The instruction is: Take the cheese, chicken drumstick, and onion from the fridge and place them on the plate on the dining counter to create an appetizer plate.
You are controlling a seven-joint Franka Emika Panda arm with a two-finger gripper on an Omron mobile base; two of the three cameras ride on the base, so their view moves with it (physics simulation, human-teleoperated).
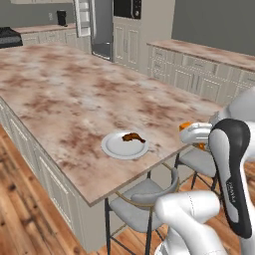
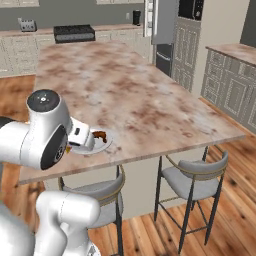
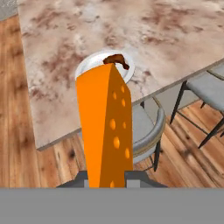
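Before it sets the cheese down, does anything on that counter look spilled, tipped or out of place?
Nothing stands out. The chicken drumstick lies inside the plate on the dining counter, nothing spilled. The gripper is shut on the cheese, short of the plate.

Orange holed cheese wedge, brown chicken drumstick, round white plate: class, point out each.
cheese [image 3: 105,127], hand view, wedge's broad face.
chicken drumstick [image 1: 131,137], left base view, thick end.
plate [image 1: 113,147], left base view, bare left surface.

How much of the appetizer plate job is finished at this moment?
Done: the chicken drumstick already lies on the plate on the dining counter. In hand: the gripper is shut on the cheese, not yet over the plate. Left: set the cheese down, then fetch the onion.
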